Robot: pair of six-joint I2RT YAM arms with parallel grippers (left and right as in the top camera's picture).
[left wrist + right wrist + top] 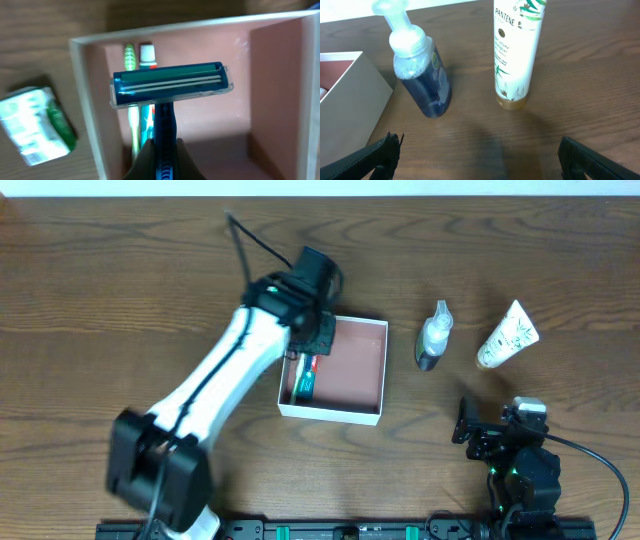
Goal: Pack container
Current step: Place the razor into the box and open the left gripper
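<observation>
Left gripper and load: the left gripper [312,338] hangs over the container [355,365], above its far left corner. Its fingers are clamped on the handle of a blue disposable razor [170,85]. In the left wrist view the razor's head sits crosswise above the container's pink-brown floor [210,120], clear of the walls.

Container: the shallow square box lies near the middle of the wooden table [100,280], with its open side up. A green toothbrush [131,55] and a toothpaste tube [147,55] lie side by side along its left wall, directly below the razor handle.

Surroundings: a green-and-white packet [37,125], too blurred to read, lies on the table just outside the left wall. To the right of the container stands a pump bottle [420,75] of dark blue liquid. Beyond it a white Pantene tube [515,50] stands on its gold cap. The two are apart from each other and from the box, whose white corner [350,95] shows at the edge of the right wrist view.

Arms: the left arm [210,380] stretches diagonally from the near left edge to the container and covers part of its left side. The right gripper [478,428] hovers well above the table near the front edge, well short of the two bottles. Its fingers [375,160] are spread wide and hold nothing.
</observation>
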